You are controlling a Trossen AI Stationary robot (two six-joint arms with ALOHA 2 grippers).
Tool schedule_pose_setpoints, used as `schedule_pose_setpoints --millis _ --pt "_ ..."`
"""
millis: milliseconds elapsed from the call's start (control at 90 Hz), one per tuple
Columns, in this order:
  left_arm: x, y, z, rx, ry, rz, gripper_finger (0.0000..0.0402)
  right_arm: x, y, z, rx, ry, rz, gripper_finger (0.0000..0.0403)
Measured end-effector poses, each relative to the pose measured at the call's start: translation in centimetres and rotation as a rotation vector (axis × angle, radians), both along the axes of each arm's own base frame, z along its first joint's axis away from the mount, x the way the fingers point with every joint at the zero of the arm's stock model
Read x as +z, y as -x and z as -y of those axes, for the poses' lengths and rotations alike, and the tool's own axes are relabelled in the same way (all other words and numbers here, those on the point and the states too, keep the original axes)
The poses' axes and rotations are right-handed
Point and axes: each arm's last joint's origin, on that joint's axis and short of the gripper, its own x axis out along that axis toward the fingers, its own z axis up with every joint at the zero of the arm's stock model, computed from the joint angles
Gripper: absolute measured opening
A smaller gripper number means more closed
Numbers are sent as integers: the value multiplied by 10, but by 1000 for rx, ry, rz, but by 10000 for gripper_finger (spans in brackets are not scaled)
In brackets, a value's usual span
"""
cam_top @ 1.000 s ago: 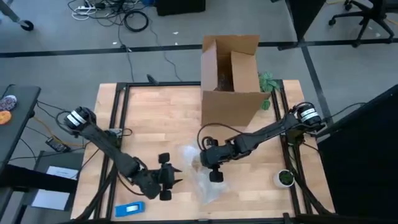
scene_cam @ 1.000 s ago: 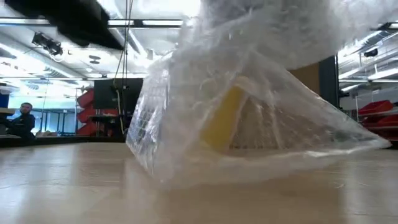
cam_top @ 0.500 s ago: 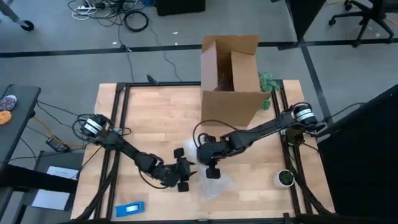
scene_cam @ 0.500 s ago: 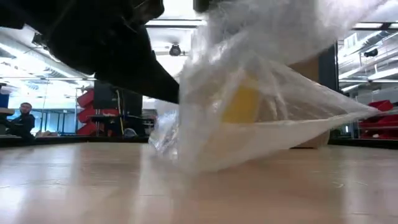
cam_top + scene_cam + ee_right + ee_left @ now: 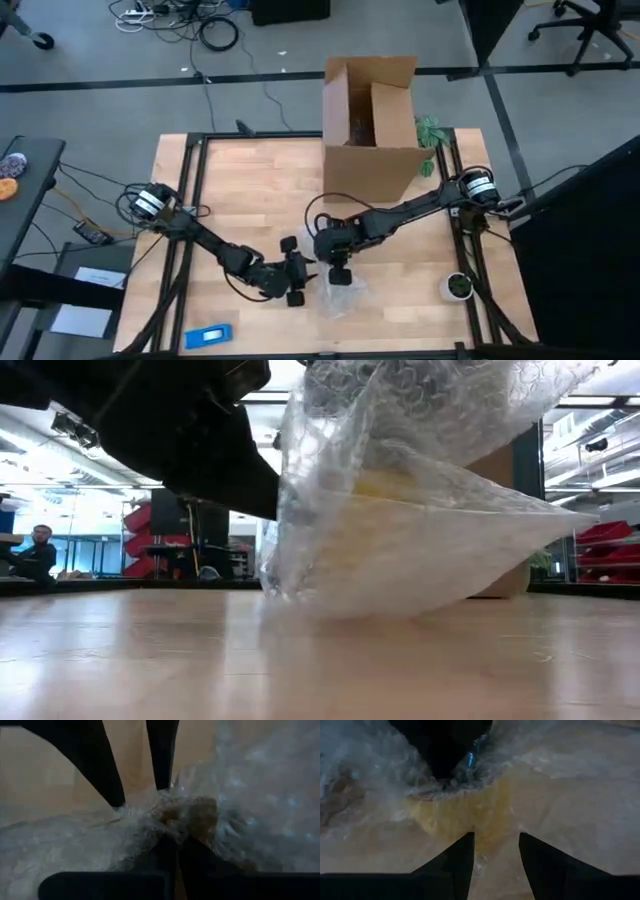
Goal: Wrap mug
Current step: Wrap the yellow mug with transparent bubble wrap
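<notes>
The mug (image 5: 385,484) shows only as an orange-yellow shape inside a clear bubble wrap sheet (image 5: 420,530), which lies bunched near the middle of the table's near half (image 5: 337,297). My right gripper (image 5: 336,262) is above the wrap and shut on it. My left gripper (image 5: 300,273) stands open just left of the wrap, level with it. In the left wrist view its gap (image 5: 496,840) faces the wrapped mug (image 5: 462,815). Most of the mug is hidden by the wrap. My right gripper pinches a gathered bunch of the bubble wrap (image 5: 165,827) between its two fingers, several layers, right beside the wrapped mug (image 5: 197,812). The wrap hangs from the hold with the mug inside it, and its lower part (image 5: 330,600) reaches the table top. My left gripper's fingertips (image 5: 465,851) stand at the wrap; I cannot tell whether they touch it.
An open cardboard box (image 5: 368,125) stands at the table's far edge, with a green plant (image 5: 430,130) beside it. A small dark green round object (image 5: 458,286) sits at the near right. A blue object (image 5: 208,336) lies near the near left edge.
My left gripper has gone toward the table's right edge, up to the wrap, and now stays there. My right gripper has shifted a little toward the left edge with the wrap, which is drawn together into a smaller bunch. The mug inside it has risen.
</notes>
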Motion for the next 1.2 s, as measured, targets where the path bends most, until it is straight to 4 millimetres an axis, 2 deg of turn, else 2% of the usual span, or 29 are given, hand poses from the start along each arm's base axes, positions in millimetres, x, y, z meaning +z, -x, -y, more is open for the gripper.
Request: schedule_pose_setpoints --millis 111,389,533,711,933,1022,1200 --pt "6 0 0 -14 -20 8 142 10 -2 0 5 20 -7 0" --pt "42 12 -3 -39 -56 -20 142 24 -3 1 4 67 -19 0" --pt "49 16 -5 -45 -68 -22 142 44 -5 1 -3 92 -7 0" --pt "50 15 -5 -48 -64 -13 142 79 -7 -2 12 110 41 0" --pt "59 9 -3 -64 -58 80 142 110 3 -7 2 169 15 0" --pt "62 5 -7 -65 -81 108 142 122 6 -16 6 135 38 0" --pt "68 -5 -24 -31 -117 152 142 133 14 -52 102 -53 73 0"
